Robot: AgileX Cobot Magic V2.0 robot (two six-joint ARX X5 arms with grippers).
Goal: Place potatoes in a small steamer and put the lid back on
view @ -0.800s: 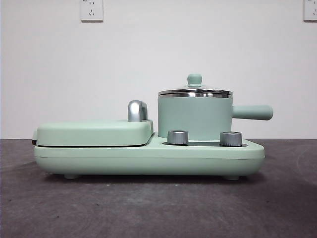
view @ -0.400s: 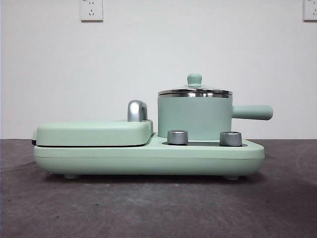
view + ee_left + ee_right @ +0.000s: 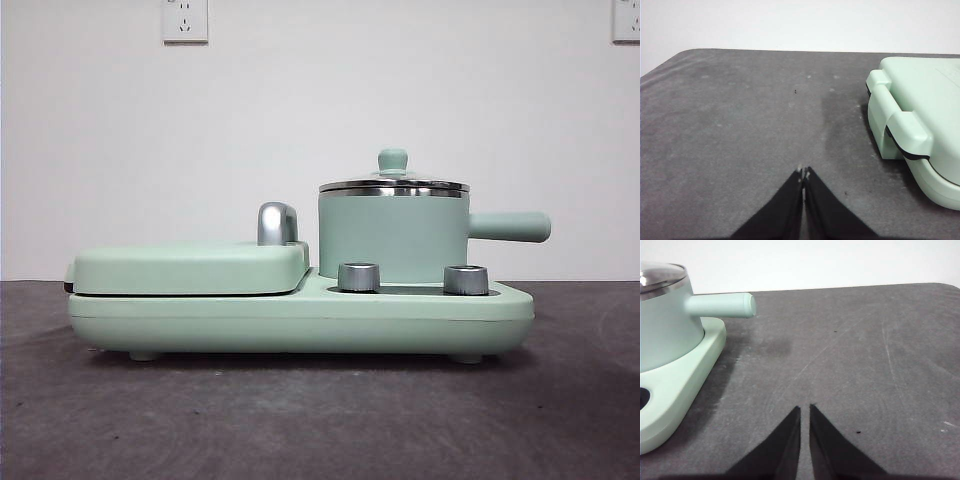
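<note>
Lid (image 3: 394, 183) sits closed on the small steamer (image 3: 392, 235); left gripper (image 3: 803, 175) and right gripper (image 3: 805, 410) both clenched, empty.

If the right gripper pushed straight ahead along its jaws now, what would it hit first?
Probably nothing: ahead of the right gripper lies only bare table to its far edge. The small steamer sits well off to one side.

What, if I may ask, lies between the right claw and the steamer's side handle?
Only bare dark tabletop, as the right wrist view shows: the right claw hangs over it, apart from the small steamer and its handle.
</note>
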